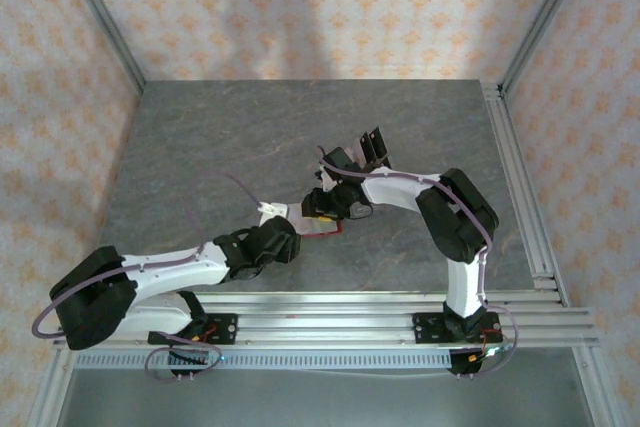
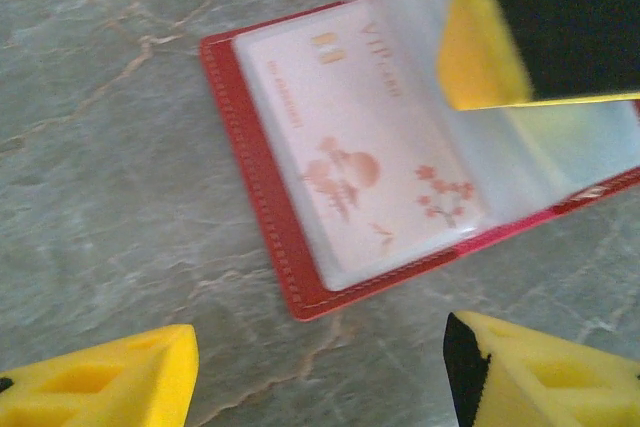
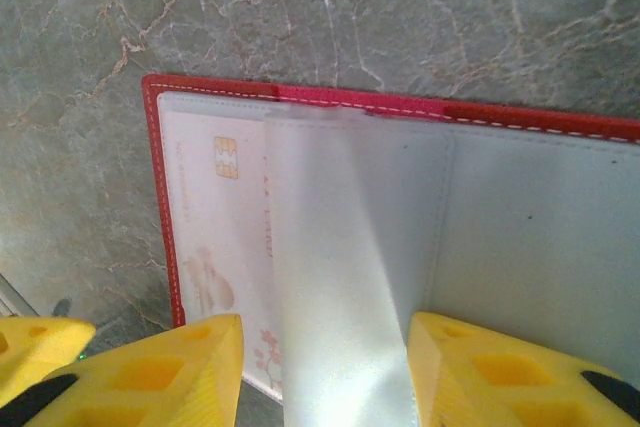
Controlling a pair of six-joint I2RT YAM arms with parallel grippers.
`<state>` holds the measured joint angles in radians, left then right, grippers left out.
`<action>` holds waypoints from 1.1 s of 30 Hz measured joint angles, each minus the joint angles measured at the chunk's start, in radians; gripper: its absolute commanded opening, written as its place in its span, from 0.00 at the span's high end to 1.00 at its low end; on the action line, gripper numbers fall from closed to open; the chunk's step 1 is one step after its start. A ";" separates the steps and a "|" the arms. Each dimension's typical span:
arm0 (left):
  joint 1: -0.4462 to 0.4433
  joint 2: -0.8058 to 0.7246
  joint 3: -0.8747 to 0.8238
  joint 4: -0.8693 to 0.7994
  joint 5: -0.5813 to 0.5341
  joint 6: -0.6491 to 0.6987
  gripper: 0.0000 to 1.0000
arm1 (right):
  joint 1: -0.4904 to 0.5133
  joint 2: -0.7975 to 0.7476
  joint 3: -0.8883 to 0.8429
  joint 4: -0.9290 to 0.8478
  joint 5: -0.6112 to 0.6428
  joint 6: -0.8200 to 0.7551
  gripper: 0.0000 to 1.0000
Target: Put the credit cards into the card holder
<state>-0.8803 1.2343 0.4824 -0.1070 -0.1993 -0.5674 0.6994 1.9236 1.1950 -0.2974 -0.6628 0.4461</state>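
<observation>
Evidently thin and floppy, the clear sleeve (image 3: 340, 277) of the card holder (image 2: 265, 207), at the tabletop (image 1: 250, 127) centre, needs edge pinching. The right gripper (image 3: 325, 322) straddles it, clamping uncertain; the left gripper (image 2: 320, 342) gapes empty.

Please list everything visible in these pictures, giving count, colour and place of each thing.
Table: 1, grey marbled, under everything.
Card holder: 1, red, open flat at the table's middle.
Credit card: 1, pale with orange print, inside the holder's pocket.
Clear sleeve: 1, transparent, lifted from the holder, between the right arm's jaws.
Dark pieces: about two, black, beyond the right wrist; too small to identify.
Walls: pale, orange pattern, around the table.
Rails: silver, near edge.
Left arm: 1, white and black; yellow jaws apart, empty, near the holder.
Right arm: 1, white and black; yellow jaws either side of the sleeve; grip unclear.
</observation>
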 measured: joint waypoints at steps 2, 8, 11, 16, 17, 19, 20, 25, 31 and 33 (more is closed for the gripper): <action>-0.013 0.013 0.000 0.027 0.003 0.002 0.32 | 0.000 0.000 0.000 0.000 0.000 0.003 0.53; -0.043 0.077 0.000 0.095 0.010 0.017 0.32 | 0.002 0.001 0.006 0.000 -0.001 0.003 0.53; -0.051 0.109 0.001 0.117 0.010 0.018 0.32 | 0.005 0.003 0.011 0.000 -0.002 0.004 0.53; -0.068 0.153 0.007 0.148 0.009 0.019 0.32 | 0.007 0.004 0.013 0.000 -0.005 0.003 0.53; -0.069 0.160 0.011 0.154 0.009 0.019 0.32 | 0.007 0.004 0.013 0.000 -0.005 0.003 0.53; -0.074 0.174 0.020 0.163 0.004 0.019 0.31 | 0.006 0.004 0.013 0.000 -0.006 0.003 0.53; -0.074 0.181 0.026 0.169 0.001 0.019 0.32 | 0.006 0.004 0.013 0.000 -0.008 0.003 0.53; -0.076 0.213 0.051 0.182 -0.040 0.018 0.32 | 0.006 0.004 0.013 0.000 -0.011 0.003 0.53; -0.076 0.251 0.074 0.181 -0.105 0.011 0.32 | 0.006 0.004 0.013 0.000 -0.011 0.003 0.53; -0.076 0.258 0.075 0.181 -0.126 0.006 0.32 | 0.006 0.004 0.013 0.000 -0.011 0.003 0.53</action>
<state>-0.9558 1.4921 0.5575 0.0738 -0.3252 -0.5610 0.7059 1.9278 1.2083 -0.2974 -0.6743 0.4492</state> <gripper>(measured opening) 0.683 0.468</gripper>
